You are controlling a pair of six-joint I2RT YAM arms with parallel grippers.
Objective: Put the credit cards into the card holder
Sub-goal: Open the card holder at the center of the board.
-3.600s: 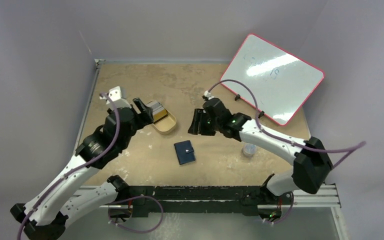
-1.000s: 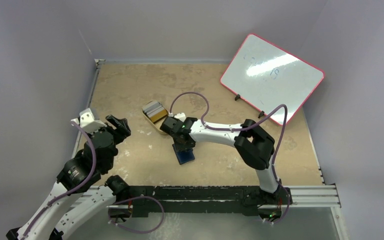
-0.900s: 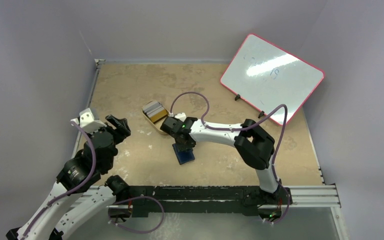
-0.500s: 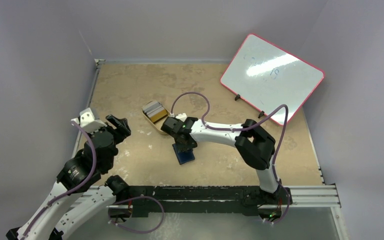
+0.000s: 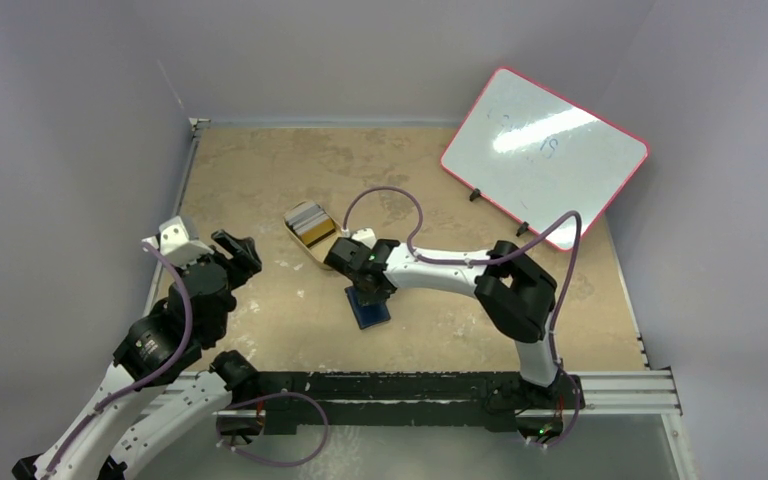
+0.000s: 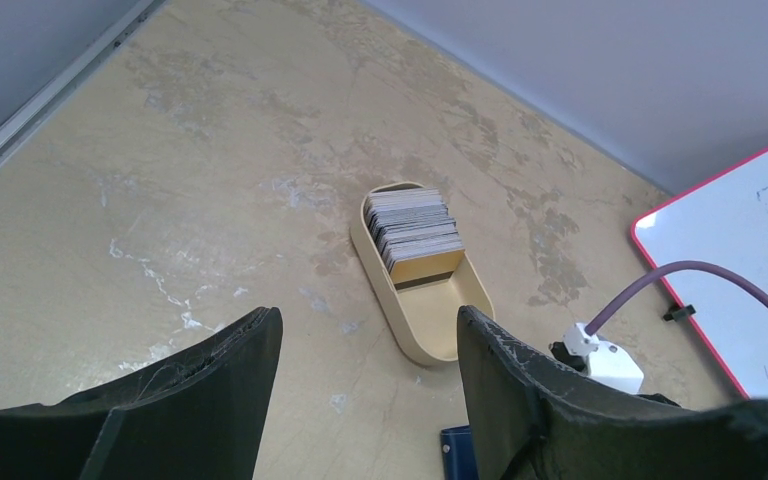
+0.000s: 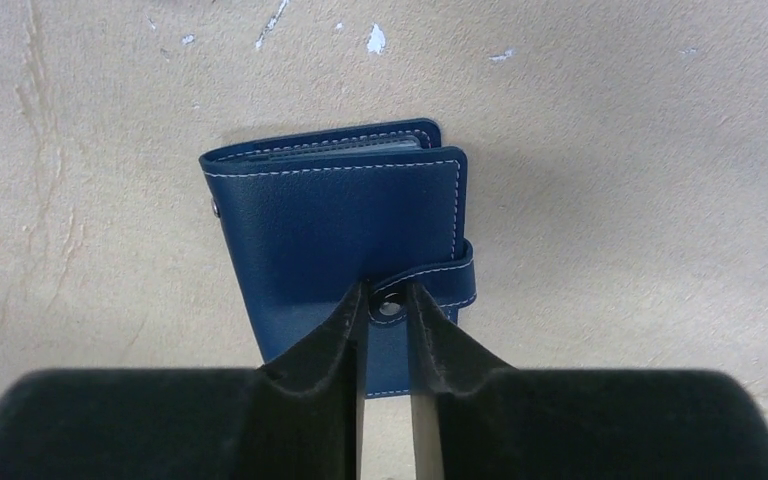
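Obs., largest item first.

Bench [image 5: 260, 170]: tan, mottled and scuffed. It carried everything below.

Whiteboard [image 5: 545, 150]: red-edged, tilted. It stood well off to the right of the right hand and farther out, with faint marks on it that I could not read.

Arms: the right arm reached across toward the left, its wrist bent down over the middle of the bench. The left arm was drawn back near the left edge.

Left hand [image 6: 365, 325]: released, fingers spread wide, nothing between them. It hung above the bench and touched nothing.

Tray [image 6: 438, 310]: tan, oval. It sat ahead of the left hand, framed between its two fingers in the wrist view, and just to the left of the right hand.

Credit cards [image 6: 415, 225]: a stack in the far end of the tray, grey on top with a dark and a gold edge showing on the near side. The near end of the tray was bare. I could not count the cards.

Card holder [image 7: 340, 220]: navy blue with pale stitching, folded closed and flat on the bench. It lay directly under the right hand's fingertips and apart from the tray.

Right hand [image 7: 387, 300]: fingers drawn close with only a narrow gap, tips down on the card holder's cover.

Strap [image 7: 445, 280]: it wrapped round from the cover's right edge. Its end with the small snap [image 7: 390, 308] lay in the gap between the fingers. I could not tell whether the hand pinched the strap or only pressed beside it.
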